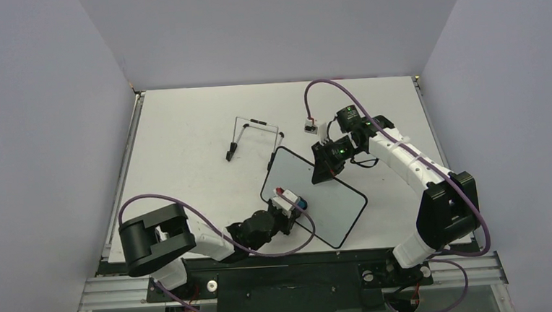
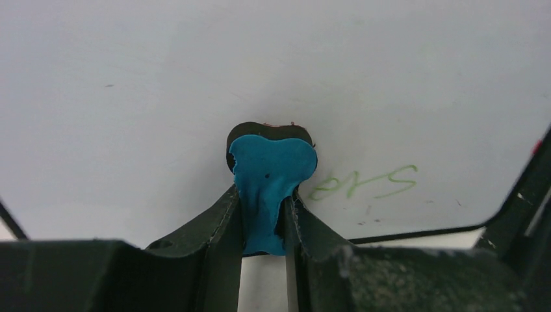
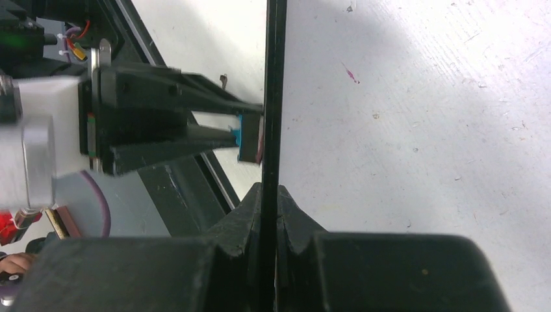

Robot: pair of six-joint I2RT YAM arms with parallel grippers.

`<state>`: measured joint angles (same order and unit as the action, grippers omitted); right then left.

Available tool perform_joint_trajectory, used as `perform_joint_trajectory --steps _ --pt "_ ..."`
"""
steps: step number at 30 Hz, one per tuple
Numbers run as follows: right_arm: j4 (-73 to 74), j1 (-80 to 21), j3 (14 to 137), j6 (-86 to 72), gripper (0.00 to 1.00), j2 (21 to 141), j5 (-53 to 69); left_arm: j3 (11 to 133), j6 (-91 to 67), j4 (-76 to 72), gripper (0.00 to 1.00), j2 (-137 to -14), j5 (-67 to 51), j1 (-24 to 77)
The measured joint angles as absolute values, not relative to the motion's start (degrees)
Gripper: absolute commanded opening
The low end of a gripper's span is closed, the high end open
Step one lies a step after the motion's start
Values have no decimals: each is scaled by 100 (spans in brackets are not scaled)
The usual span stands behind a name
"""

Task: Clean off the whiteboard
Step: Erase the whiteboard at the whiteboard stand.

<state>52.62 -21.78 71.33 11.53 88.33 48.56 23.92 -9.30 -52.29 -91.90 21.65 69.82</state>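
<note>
The whiteboard, white with a thin black frame, sits slanted at the table's near middle. My right gripper is shut on its far edge; in the right wrist view the board's black edge runs straight between the gripper's jaws. My left gripper is shut on a small blue eraser. The eraser presses its dark pad against the board face. Faint green handwriting lies just right of the eraser. The eraser also shows touching the board in the right wrist view.
A thin black wire stand stands on the table behind the board, to its left. Grey walls enclose the table on three sides. The right arm's purple cable loops above the far right part.
</note>
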Motion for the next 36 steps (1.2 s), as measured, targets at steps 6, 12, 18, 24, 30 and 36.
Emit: perform_joint_trajectory --steps 6,12,18,24,30,36 --pt "5234 -2174 7133 1146 0 8831 4884 1865 -1498 -5684 0 -8976 2318 6298" --pt "5249 -2174 7133 1153 0 8831 4919 1741 -1483 -5918 0 -8973 2152 6230" --pt "5253 -2163 7133 1146 0 8831 4906 2062 -1050 -6029 0 -9330 1909 6753" --pt "5229 -2123 7133 1129 0 8831 4886 2263 -996 -6040 0 -9443 1837 6812" --pt "5094 -2088 7133 1004 0 8831 4816 2178 -1601 -6082 0 -9404 1905 6233" --pt "5074 -2091 7133 974 0 8831 4803 2257 -1817 -5769 0 -9301 2161 6298"
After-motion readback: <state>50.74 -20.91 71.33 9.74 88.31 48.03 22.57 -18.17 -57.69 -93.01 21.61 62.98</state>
